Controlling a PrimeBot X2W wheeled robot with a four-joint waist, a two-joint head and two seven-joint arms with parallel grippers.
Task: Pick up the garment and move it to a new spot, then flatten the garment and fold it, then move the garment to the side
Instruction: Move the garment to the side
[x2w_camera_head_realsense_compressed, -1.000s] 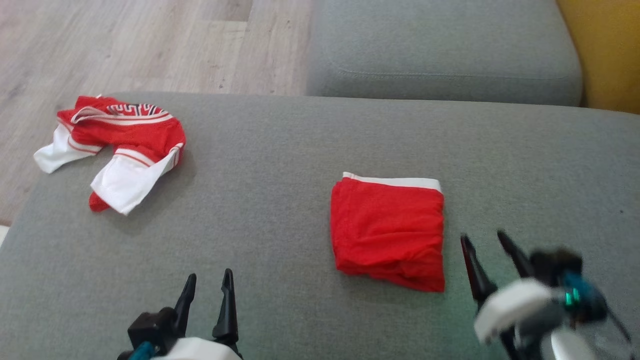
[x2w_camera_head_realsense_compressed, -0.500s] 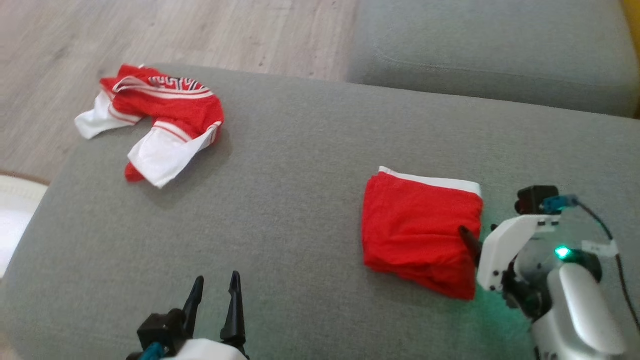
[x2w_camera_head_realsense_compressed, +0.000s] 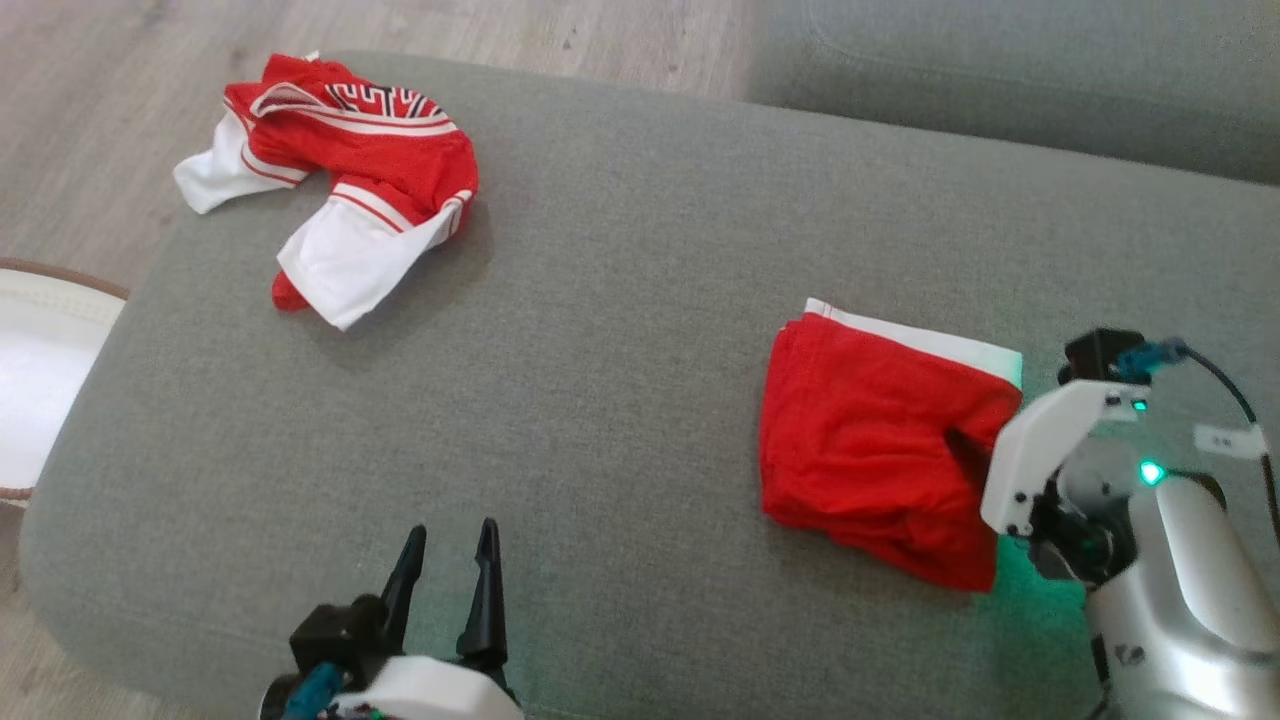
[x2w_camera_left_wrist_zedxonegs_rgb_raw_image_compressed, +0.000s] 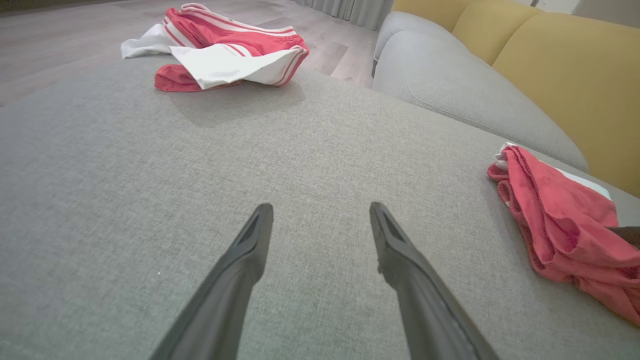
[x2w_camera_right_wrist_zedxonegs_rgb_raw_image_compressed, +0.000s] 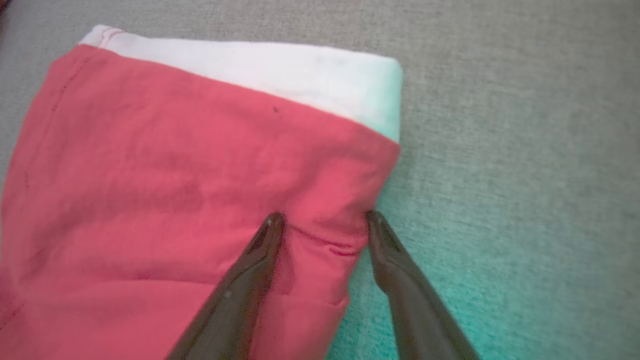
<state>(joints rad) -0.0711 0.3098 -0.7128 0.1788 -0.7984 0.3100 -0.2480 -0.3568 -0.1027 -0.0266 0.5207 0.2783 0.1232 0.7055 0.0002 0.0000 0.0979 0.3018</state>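
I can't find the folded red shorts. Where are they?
In the head view the folded red shorts lie on the right side of the grey cushion, at the tips of the open right claw, far from the crumpled red-and-white garment.

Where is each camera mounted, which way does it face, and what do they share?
Head view: on the head, looking down at the cushion; left hand lower left, right arm lower right.
Left wrist view: low over the cushion, along the left hand's open fingers towards the crumpled garment.
Right wrist view: looking down, right hand straddling the folded garment's edge.
All show that garment.
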